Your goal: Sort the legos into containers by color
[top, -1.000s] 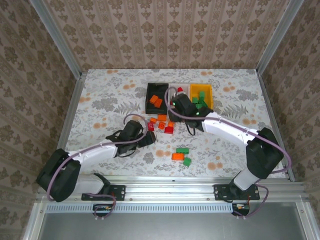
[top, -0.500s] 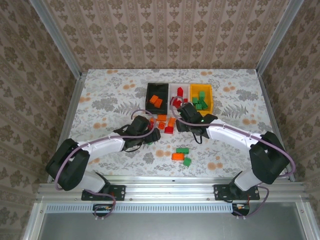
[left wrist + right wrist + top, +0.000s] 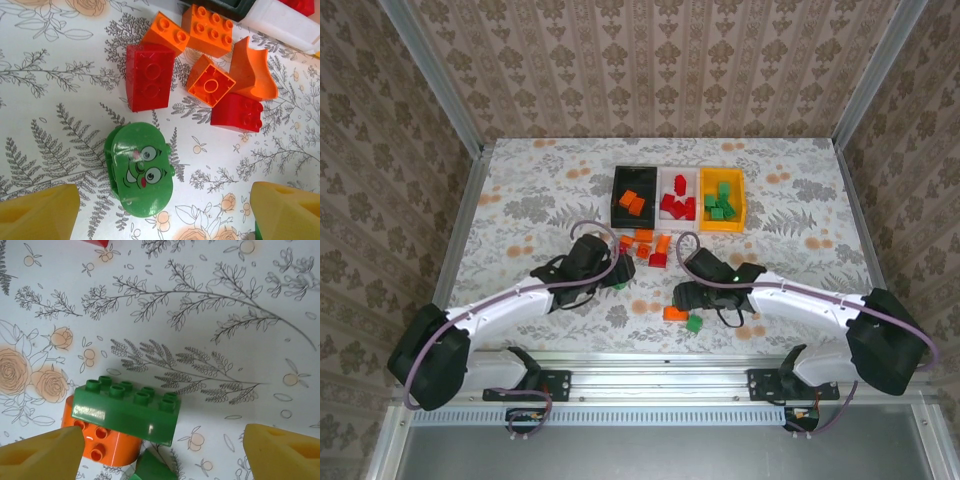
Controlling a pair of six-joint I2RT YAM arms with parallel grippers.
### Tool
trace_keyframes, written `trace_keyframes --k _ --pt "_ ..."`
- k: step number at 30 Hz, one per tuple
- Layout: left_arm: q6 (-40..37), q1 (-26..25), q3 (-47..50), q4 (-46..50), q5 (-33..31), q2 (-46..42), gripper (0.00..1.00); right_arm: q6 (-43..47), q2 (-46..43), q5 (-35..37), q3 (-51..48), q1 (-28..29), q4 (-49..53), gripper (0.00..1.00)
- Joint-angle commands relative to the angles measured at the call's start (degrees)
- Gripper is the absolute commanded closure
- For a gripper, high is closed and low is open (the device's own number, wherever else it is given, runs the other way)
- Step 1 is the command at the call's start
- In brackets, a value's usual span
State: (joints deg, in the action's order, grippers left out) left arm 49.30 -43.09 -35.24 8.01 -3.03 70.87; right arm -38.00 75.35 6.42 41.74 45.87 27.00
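Observation:
Three containers stand in a row at the back: a black bin (image 3: 617,196) with orange legos, a white bin (image 3: 678,174) with red ones, a yellow bin (image 3: 741,206) with green ones. My left gripper (image 3: 618,272) hangs open over a green oval piece with a cartoon face (image 3: 142,170), which lies flat between its fingertips (image 3: 42,215), untouched. Beyond it lie red (image 3: 149,75) and orange legos (image 3: 210,86). My right gripper (image 3: 682,297) is open above a green brick (image 3: 125,412) that rests on an orange brick (image 3: 102,445).
More loose orange and red legos (image 3: 645,245) lie just in front of the bins. An orange brick (image 3: 674,313) and a small green piece (image 3: 694,323) sit near the front edge. Metal frame rails and patterned walls enclose the table.
My right gripper has pulled back from the white bin to the green and orange bricks near the front, and its jaws have opened. The left gripper has risen slightly.

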Motion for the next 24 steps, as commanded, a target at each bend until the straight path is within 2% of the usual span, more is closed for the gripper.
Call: trace_keyframes --k 1,11,20,24 --pt "1.2 -0.8 1.3 0.3 -0.7 -0.3 0.09 -6.2 -0.1 -1.7 -0.9 0.7 -1.9 0.12" --pt "1.2 -1.4 2.2 -0.4 -0.5 -0.4 0.09 -8.7 6.3 2.7 3.0 4.4 -0.7 0.08" --pt "1.2 -1.3 3.8 -1.2 -0.2 -1.1 0.08 -9.1 11.0 3.0 4.9 4.8 -2.6 0.07" --pt "1.2 -1.4 4.4 -1.1 -0.5 -1.8 0.08 -10.7 11.9 4.8 5.1 4.9 -2.6 0.13"
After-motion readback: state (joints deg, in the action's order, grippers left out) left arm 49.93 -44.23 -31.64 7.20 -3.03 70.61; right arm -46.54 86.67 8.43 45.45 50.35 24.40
